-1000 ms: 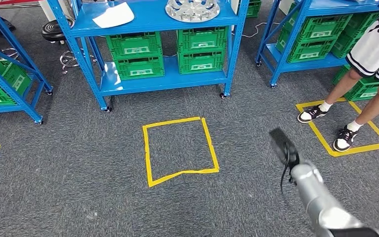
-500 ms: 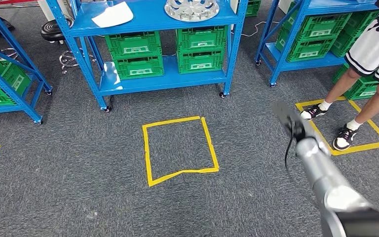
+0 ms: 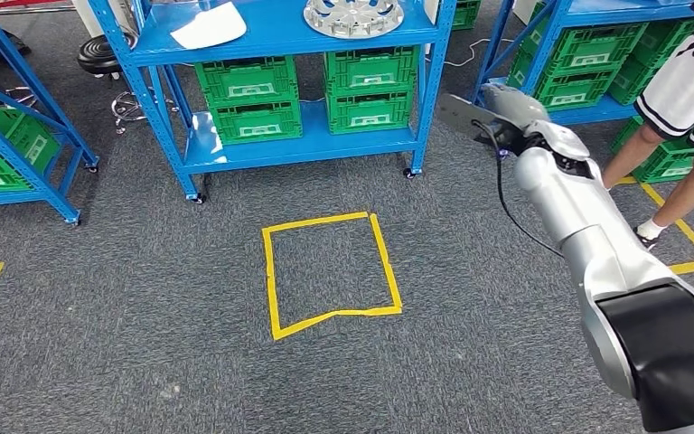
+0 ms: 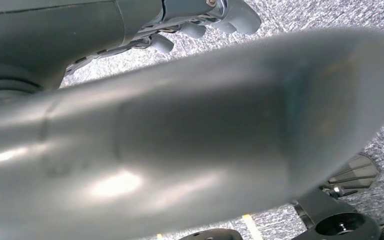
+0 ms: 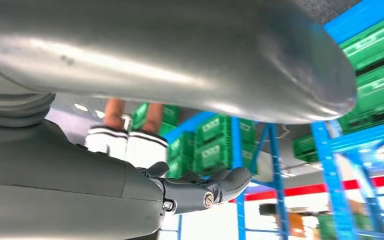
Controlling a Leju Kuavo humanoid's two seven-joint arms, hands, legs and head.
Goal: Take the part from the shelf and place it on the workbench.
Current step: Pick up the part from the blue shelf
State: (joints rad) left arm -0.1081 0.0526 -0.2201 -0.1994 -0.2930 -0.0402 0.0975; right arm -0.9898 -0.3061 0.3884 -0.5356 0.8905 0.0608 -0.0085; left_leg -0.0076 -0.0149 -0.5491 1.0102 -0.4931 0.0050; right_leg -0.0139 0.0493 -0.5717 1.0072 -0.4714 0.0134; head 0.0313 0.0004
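Judging by its look, the round silver spoked metal part (image 3: 353,16) on the top board of the blue steel shelf (image 3: 276,36) is rigid, fairly heavy and smooth, so you should take it by the rim or through a spoke opening. Under it, four green slatted plastic crates (image 3: 245,82) sit stacked in pairs; their contents are hidden. Your right hand (image 3: 497,113) is raised near the shelf post, holding nothing, fingers loosely curled in the right wrist view. Your left hand (image 4: 200,22) holds nothing; how far it is open, you cannot tell.
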